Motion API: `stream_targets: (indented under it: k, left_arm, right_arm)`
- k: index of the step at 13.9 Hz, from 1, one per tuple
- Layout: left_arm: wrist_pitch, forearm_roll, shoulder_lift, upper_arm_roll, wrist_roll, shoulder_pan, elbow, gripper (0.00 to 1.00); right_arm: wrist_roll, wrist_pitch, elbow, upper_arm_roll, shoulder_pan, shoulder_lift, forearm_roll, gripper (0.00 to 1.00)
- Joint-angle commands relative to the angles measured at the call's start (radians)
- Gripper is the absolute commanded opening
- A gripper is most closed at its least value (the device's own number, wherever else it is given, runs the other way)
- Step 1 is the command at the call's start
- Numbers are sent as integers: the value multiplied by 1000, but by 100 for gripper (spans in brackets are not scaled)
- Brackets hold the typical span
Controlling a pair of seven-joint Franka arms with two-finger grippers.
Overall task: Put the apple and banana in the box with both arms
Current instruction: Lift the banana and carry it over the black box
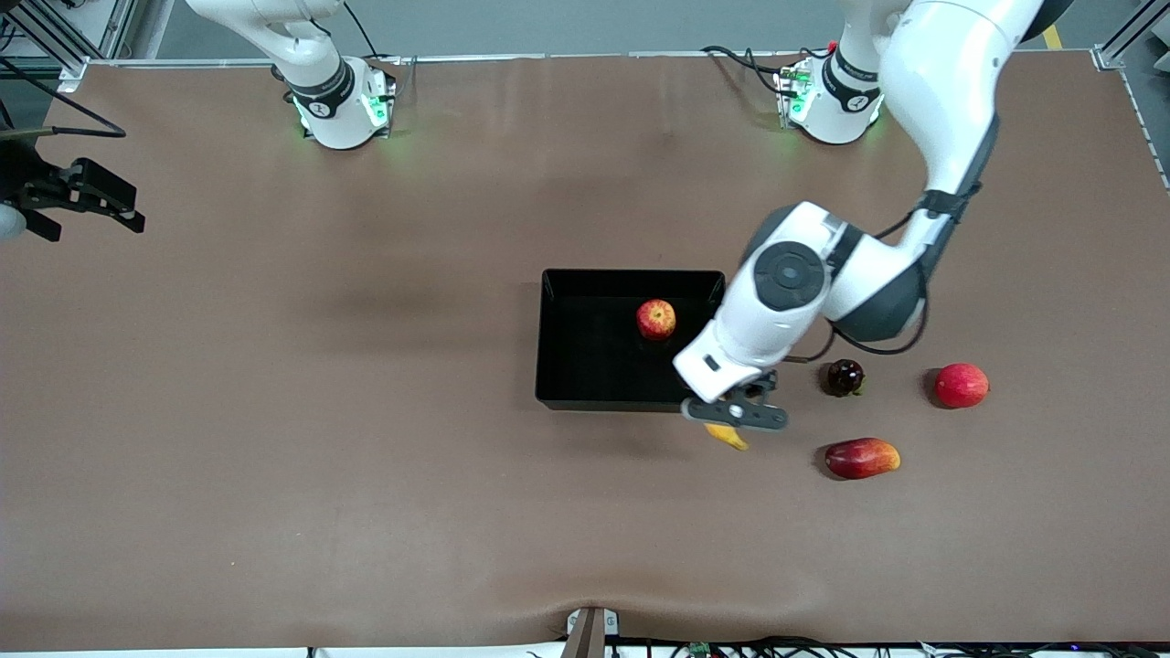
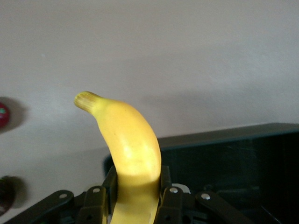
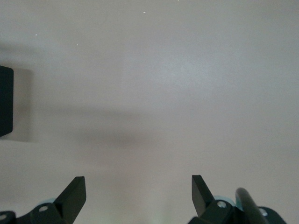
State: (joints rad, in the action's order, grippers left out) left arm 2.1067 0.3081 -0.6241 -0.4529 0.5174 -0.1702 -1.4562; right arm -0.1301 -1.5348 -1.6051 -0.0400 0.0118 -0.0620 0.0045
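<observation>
The apple (image 1: 655,319) lies inside the black box (image 1: 585,361) at mid-table. My left gripper (image 1: 736,416) is shut on the yellow banana (image 1: 728,437) and holds it in the air, just outside the box's corner that is nearest the front camera at the left arm's end. In the left wrist view the banana (image 2: 131,144) sticks out from between the fingers (image 2: 170,200), with the box's rim (image 2: 224,137) beside it. My right gripper (image 1: 82,196) waits open and empty over the right arm's end of the table; it is also open in the right wrist view (image 3: 138,186).
Three other fruits lie toward the left arm's end: a dark maroon fruit (image 1: 844,376), a pinkish-red round fruit (image 1: 961,385) and a red-yellow elongated fruit (image 1: 861,458). A corner of the box (image 3: 4,100) shows in the right wrist view.
</observation>
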Motion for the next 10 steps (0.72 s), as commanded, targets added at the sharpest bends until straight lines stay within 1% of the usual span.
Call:
stream_targets:
  k: [1, 3, 5, 6, 8, 9, 10]
  left_arm:
    - [-11, -6, -12, 23, 62, -66, 16, 0]
    - [-10, -7, -25, 42, 73, -109, 20, 0]
    - [-10, -7, -49, 69, 110, -158, 48, 0]
    - [-4, -7, -68, 92, 133, -191, 62, 0]
    - [4, -9, -112, 163, 199, -290, 123, 0]
    - [4, -10, -126, 199, 248, -339, 153, 0]
    - [4, -13, -128, 229, 277, -377, 161, 0]
  right_arm:
    - [0, 16, 10, 2, -3, -9, -9, 100]
    - [-2, 18, 23, 2, 3, -7, -6, 100]
    - [-2, 22, 24, 3, 2, -9, -6, 100]
    - [-2, 22, 24, 3, 3, -7, -6, 100]
    - [-2, 24, 24, 3, 2, -7, -6, 100]
    - [-2, 22, 24, 3, 3, -5, -6, 100]
    - [-2, 22, 25, 3, 7, -5, -6, 100]
